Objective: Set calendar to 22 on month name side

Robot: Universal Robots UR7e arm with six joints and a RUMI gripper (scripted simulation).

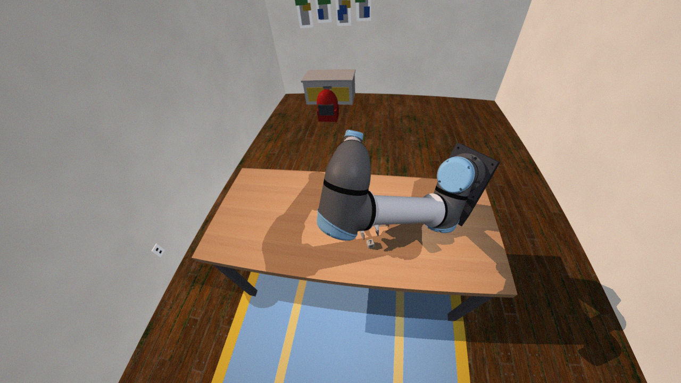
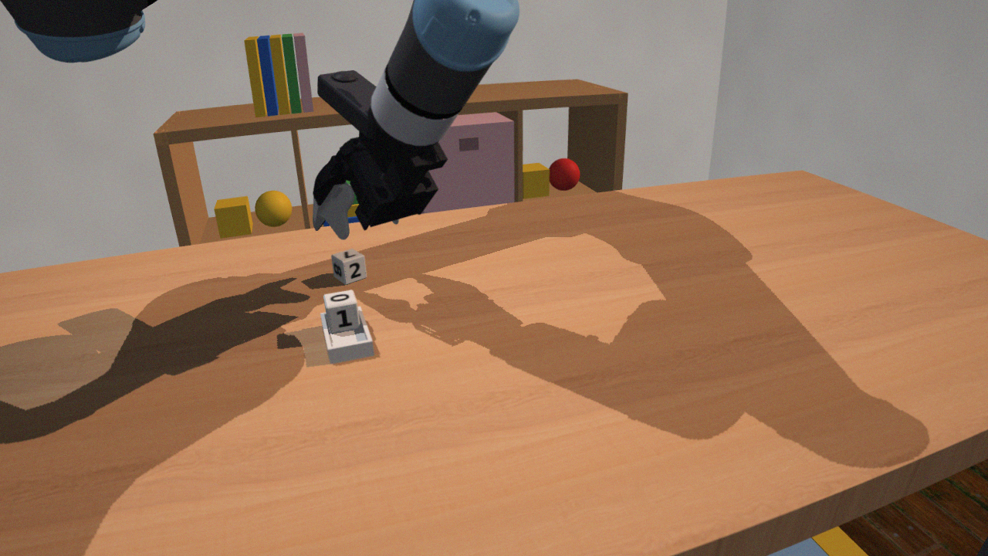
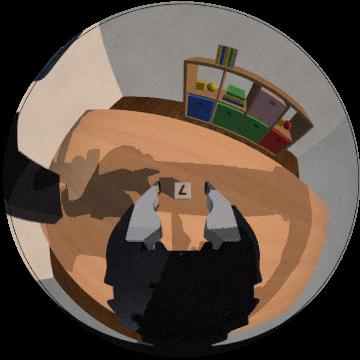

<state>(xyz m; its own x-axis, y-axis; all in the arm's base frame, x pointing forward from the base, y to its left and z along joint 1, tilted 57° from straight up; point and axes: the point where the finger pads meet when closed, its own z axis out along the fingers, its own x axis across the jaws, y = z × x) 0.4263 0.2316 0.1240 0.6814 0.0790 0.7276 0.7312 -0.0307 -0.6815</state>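
Note:
A loose white cube (image 1: 370, 243) (image 2: 349, 267) (image 3: 182, 190) lies flat on the table behind the tray in the exterior view, with an upright 2 facing that camera and a 7-like mark on top. The small white tray (image 2: 350, 351) holds the other white cube (image 2: 342, 314) at its far end, with 1 facing that camera and 0 on top. The tray's near end is empty. No month's name is visible. My gripper (image 1: 370, 235) (image 2: 369, 229) (image 3: 182, 182) is open and empty, raised above the loose cube, its fingers apart. The arm hides the tray in the top view.
The wooden table (image 1: 285, 190) (image 2: 621, 483) (image 3: 165, 130) carries the arm's broad shadows. A shelf (image 2: 553, 89) (image 3: 205, 65) with books, boxes and balls stands beyond it. A red object (image 1: 327, 102) and a low cabinet (image 1: 328, 75) stand on the floor farther off.

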